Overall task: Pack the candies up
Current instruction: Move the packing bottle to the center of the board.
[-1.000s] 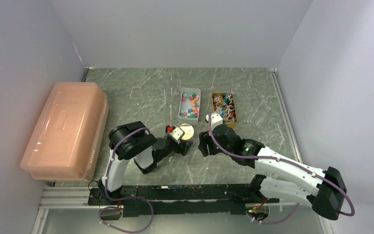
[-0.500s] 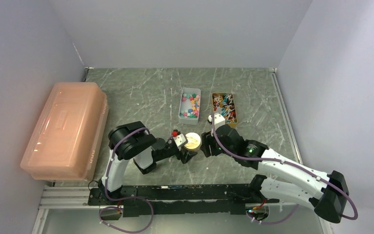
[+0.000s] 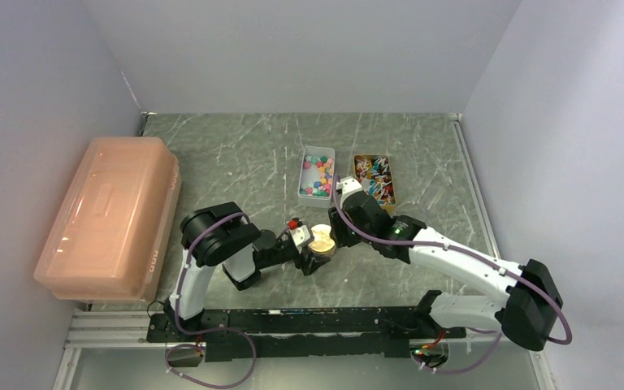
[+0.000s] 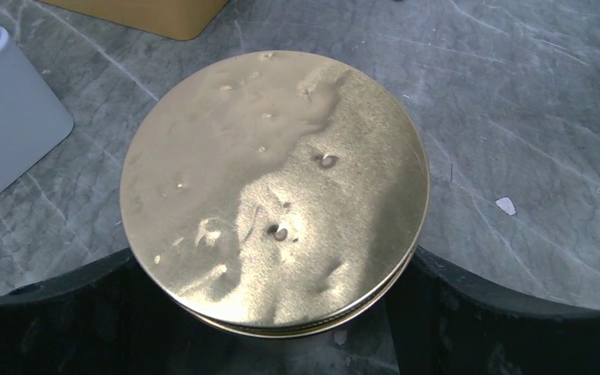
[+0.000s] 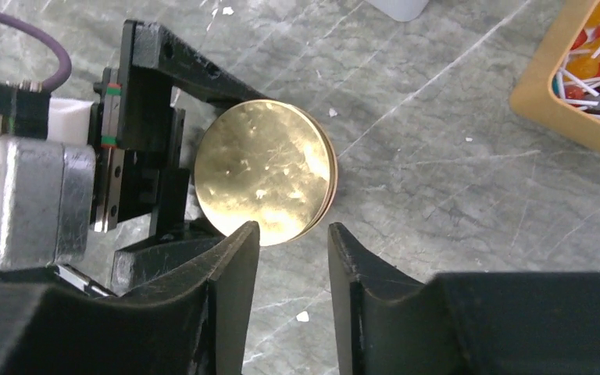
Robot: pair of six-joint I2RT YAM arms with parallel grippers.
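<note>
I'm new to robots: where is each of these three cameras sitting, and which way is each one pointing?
Top external: fixed above and behind the arms, looking down on the table; both arms show, bases at the bottom.
Left wrist: rides the left arm, facing down at the gold-lidded jar; the left gripper flanks it.
Right wrist: rides the right arm, facing down on that jar; the open right gripper shows, plus the left gripper holding the jar.
Shared: all three see the jar; top and right wrist both see the lollipop tray.
</note>
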